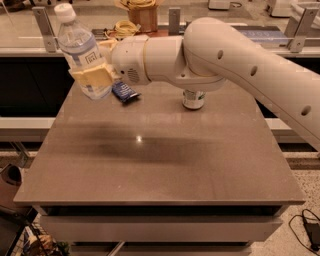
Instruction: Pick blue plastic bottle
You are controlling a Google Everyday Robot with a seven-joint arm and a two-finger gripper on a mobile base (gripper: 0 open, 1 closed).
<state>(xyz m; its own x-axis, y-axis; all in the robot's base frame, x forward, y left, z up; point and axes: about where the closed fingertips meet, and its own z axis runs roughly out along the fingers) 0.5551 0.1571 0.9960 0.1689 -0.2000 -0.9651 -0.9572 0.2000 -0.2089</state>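
The blue plastic bottle [81, 52] is a tall clear bottle with a white cap and a pale label. It hangs in the air above the table's far left corner, tilted slightly left. My gripper [95, 75] is shut on the bottle's lower half, its yellowish fingers [92, 77] wrapped around it. The white arm [225, 55] reaches in from the right across the table.
A small dark blue snack packet [124, 92] lies on the brown table [160, 165] below the wrist. A silver-green can [193, 99] stands behind the arm. A counter with metal posts and a wooden holder [142, 15] runs along the back.
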